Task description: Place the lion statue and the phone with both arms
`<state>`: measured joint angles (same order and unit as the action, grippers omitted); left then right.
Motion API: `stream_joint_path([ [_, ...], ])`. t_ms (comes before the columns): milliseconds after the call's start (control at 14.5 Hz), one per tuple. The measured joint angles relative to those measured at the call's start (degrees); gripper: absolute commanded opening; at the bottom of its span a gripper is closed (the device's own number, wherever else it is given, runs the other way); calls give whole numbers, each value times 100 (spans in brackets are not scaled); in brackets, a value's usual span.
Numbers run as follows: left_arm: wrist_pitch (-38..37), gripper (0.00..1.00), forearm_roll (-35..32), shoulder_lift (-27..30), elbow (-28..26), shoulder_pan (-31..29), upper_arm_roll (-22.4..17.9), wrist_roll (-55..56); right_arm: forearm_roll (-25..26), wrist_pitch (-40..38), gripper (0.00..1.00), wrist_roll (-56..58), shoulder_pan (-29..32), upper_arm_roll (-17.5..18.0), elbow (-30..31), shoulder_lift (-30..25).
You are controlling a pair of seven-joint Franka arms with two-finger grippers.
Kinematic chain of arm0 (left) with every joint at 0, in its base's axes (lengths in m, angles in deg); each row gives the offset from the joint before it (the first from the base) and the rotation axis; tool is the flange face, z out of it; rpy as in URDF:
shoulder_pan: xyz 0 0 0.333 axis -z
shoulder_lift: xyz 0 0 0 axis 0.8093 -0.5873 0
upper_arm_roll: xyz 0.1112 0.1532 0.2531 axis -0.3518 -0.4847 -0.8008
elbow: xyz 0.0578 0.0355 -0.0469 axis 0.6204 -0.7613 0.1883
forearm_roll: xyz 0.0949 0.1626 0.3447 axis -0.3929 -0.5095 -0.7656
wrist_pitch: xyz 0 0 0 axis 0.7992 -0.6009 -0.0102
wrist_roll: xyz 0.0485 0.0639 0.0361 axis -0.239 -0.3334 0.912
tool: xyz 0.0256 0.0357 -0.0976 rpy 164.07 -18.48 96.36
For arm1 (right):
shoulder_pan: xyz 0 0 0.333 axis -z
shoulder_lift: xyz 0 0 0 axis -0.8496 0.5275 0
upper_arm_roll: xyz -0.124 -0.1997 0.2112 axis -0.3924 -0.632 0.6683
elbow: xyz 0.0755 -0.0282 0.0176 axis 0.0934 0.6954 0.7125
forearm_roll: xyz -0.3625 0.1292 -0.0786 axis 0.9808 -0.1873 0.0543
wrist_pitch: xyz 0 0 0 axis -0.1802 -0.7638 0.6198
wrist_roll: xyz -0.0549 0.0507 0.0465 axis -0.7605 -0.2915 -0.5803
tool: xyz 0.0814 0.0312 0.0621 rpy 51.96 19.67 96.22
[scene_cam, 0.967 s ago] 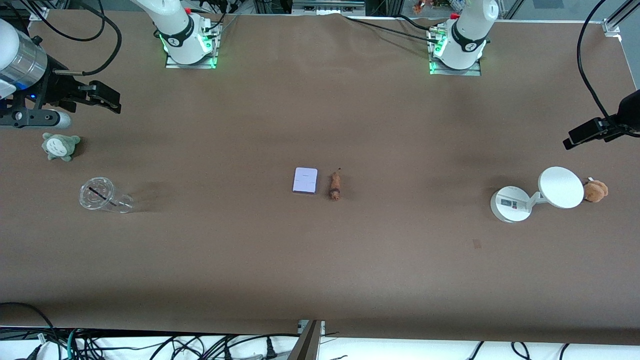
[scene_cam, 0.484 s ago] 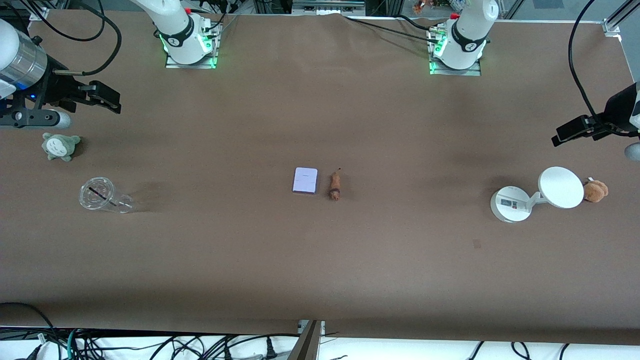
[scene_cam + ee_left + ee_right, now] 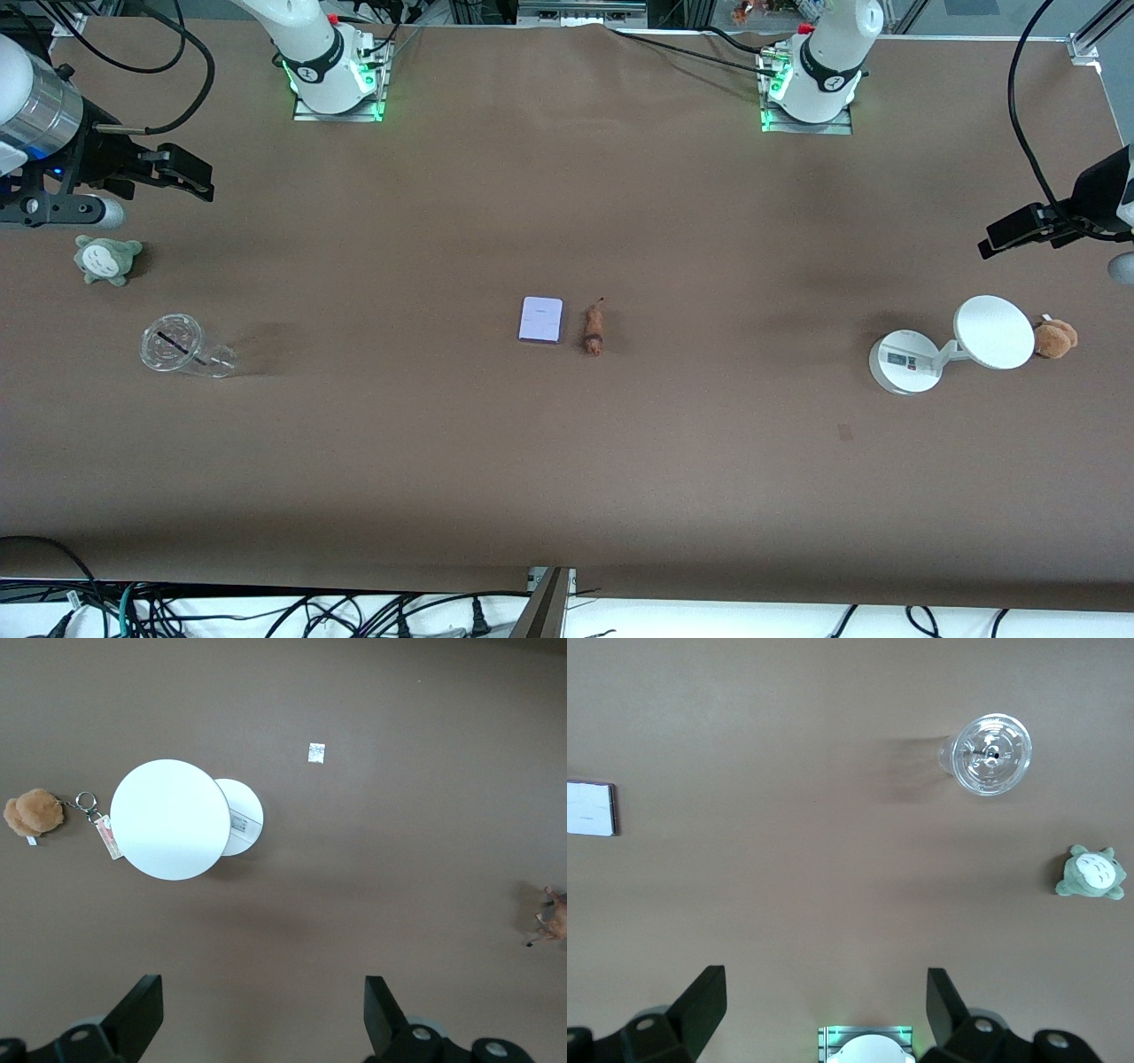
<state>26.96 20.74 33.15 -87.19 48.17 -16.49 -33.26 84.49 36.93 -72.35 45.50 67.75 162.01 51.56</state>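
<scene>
The phone [image 3: 540,320], a pale lavender-white slab, lies flat at the middle of the table. The lion statue [image 3: 594,330], small and brown-orange, lies right beside it toward the left arm's end. My right gripper [image 3: 184,170] hangs open and empty over the right arm's end of the table; its wrist view [image 3: 824,1005] shows the phone [image 3: 591,808] at the frame's edge. My left gripper [image 3: 1010,237] hangs open and empty over the left arm's end; its wrist view [image 3: 263,1014] shows the lion statue [image 3: 554,917] at the frame's edge.
A grey-green plush [image 3: 107,259] and a clear plastic cup [image 3: 177,346] lie at the right arm's end. A white round-disc device [image 3: 961,344] and a light-brown plush [image 3: 1055,338] sit at the left arm's end. A small white tag [image 3: 316,751] lies near the device.
My left gripper has moved a little in from the table's end toward the middle, then held still. My right arm, the phone and the lion statue have not moved.
</scene>
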Motion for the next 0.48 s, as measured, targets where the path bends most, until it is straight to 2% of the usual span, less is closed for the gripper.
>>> stream_joint_path([
  [484,-61,100,0,1,21,2,90,0,0,0,100,0,3,-1,0,10],
])
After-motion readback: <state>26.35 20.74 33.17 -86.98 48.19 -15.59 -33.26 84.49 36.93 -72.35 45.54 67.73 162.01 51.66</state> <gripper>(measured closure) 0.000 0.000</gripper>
